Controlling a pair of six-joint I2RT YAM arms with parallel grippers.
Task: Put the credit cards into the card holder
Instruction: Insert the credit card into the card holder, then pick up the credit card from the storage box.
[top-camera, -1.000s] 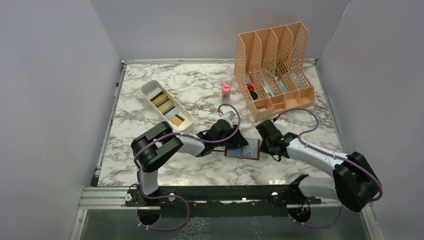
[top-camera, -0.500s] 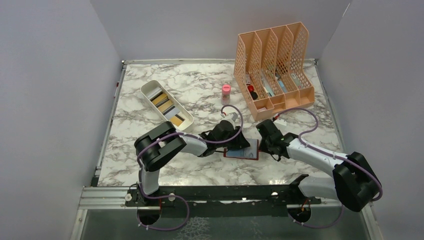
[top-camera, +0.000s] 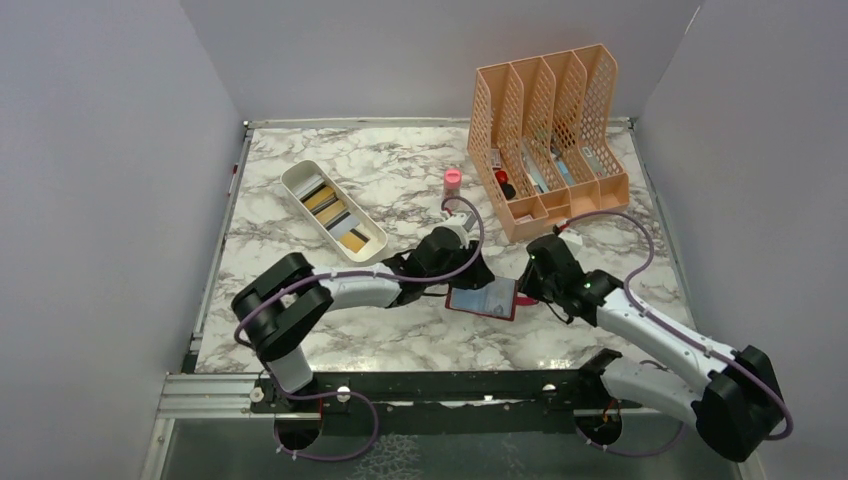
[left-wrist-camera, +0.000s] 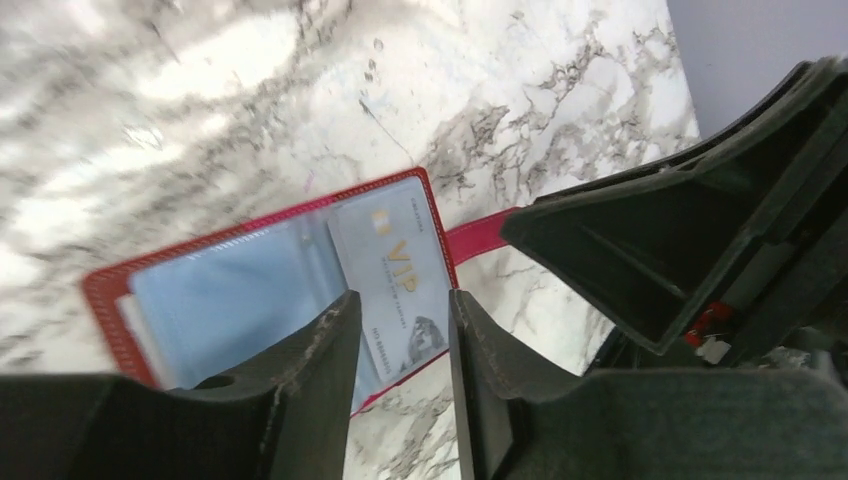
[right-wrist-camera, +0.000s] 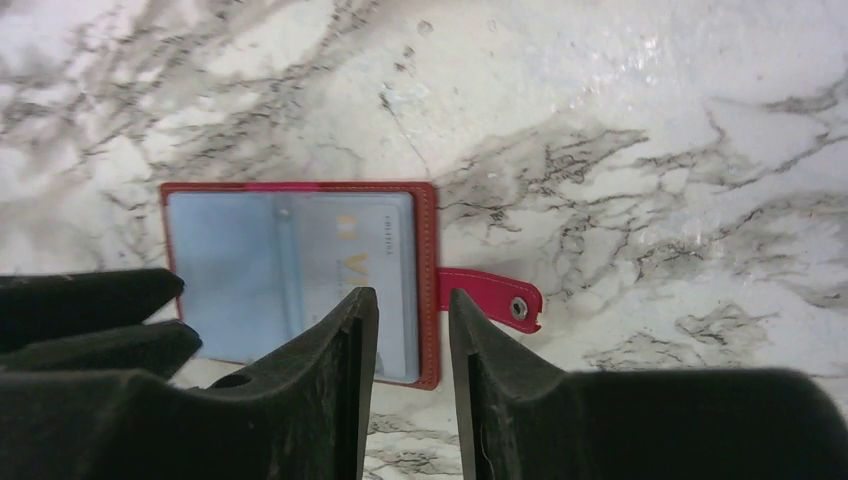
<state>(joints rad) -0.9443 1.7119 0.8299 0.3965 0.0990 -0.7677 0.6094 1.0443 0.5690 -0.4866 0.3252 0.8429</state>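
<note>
**One card sleeved, the rest waiting in the tray**

From above, the red fold-open card holder (top-camera: 483, 298) lies flat on the marble-patterned counter (top-camera: 400, 170). It sits directly between the left end effector (top-camera: 466, 278) and the right end effector (top-camera: 528, 286), with one at each of its ends. More credit cards (top-camera: 336, 213) stand in a white oblong plastic tray (top-camera: 296, 176), well off beyond the left end effector.

At the left wrist, the fingers stand a narrow gap apart with nothing pinched. Just under them, a pale silver VIP card (left-wrist-camera: 388, 270) sits in the holder's clear sleeve.

At the right wrist, the jaws are likewise barely parted and empty, poised over the card side. The holder's red snap strap (right-wrist-camera: 490, 292) pokes out just beside them.

To my eye the cards are light, stiff and slick. I'd pinch one by a short edge and feed it in squarely. The holder looks soft and light, likely to skate on that polished counter. One end effector should pin its cover edge or strap while the other slides a card in.
</note>
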